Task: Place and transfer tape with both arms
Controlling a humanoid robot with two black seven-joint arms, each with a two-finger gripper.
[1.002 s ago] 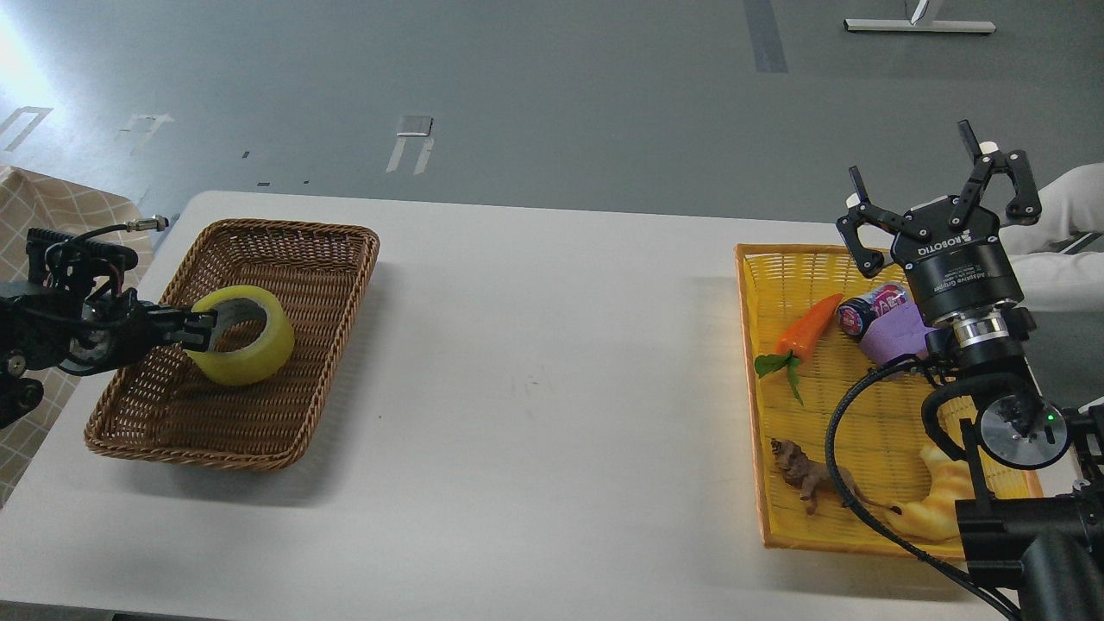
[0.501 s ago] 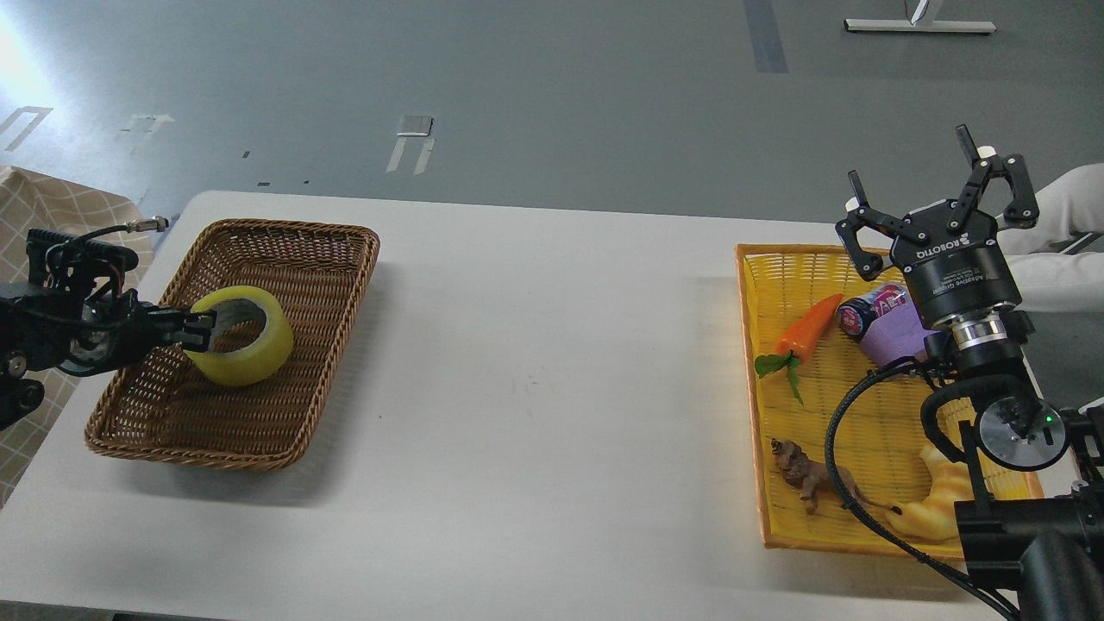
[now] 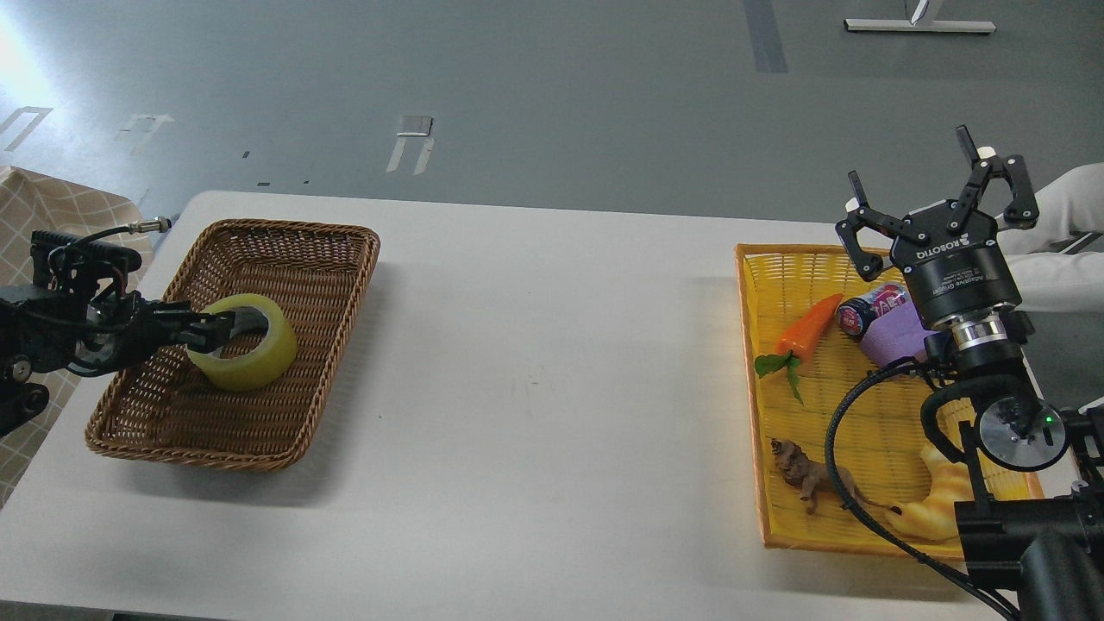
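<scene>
The yellow tape roll (image 3: pixel 253 354) sits in the brown wicker basket (image 3: pixel 285 250) at the left of the table. My left gripper (image 3: pixel 211 329) comes in from the left and is open at the roll's near-left rim, one finger reaching into the core. My right gripper (image 3: pixel 936 203) is open and empty, fingers pointing up, held above the back of the yellow basket (image 3: pixel 750 345) at the right.
The yellow basket holds an orange carrot toy (image 3: pixel 806 326), a small can (image 3: pixel 867 310), a purple object (image 3: pixel 897 335), a brown lion figure (image 3: pixel 806 470) and a yellow croissant toy (image 3: pixel 936 500). The white table (image 3: pixel 552 388) lies between the baskets.
My left gripper and the tape have moved slightly right and down into the wicker basket. The right arm has barely moved.
</scene>
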